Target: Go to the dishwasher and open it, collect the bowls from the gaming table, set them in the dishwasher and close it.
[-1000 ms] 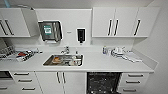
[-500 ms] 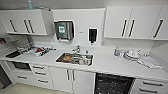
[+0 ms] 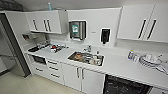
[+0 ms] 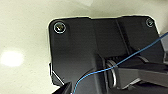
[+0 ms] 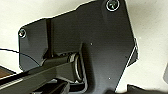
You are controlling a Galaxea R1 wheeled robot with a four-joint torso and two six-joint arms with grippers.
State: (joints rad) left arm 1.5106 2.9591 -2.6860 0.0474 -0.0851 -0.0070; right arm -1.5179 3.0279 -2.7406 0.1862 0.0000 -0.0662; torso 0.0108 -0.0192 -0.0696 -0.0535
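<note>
Kitchen run with sink (image 3: 86, 58); dark dishwasher (image 3: 125, 86) cavity under the countertop (image 3: 117, 66) apparently open; approach squarely, stopping clear of it; state of both grippers cannot be told

cabinets (image 3: 53, 21): white | counter (image 3: 117, 66): white | dishwasher (image 3: 125, 87): dark interior

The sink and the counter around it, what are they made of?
The sink looks like metal, probably stainless steel: its rim is grey and shiny. The countertop is smooth, plain white and a bit glossy, perhaps laminate or a stone-like slab; the picture cannot settle which.
</note>
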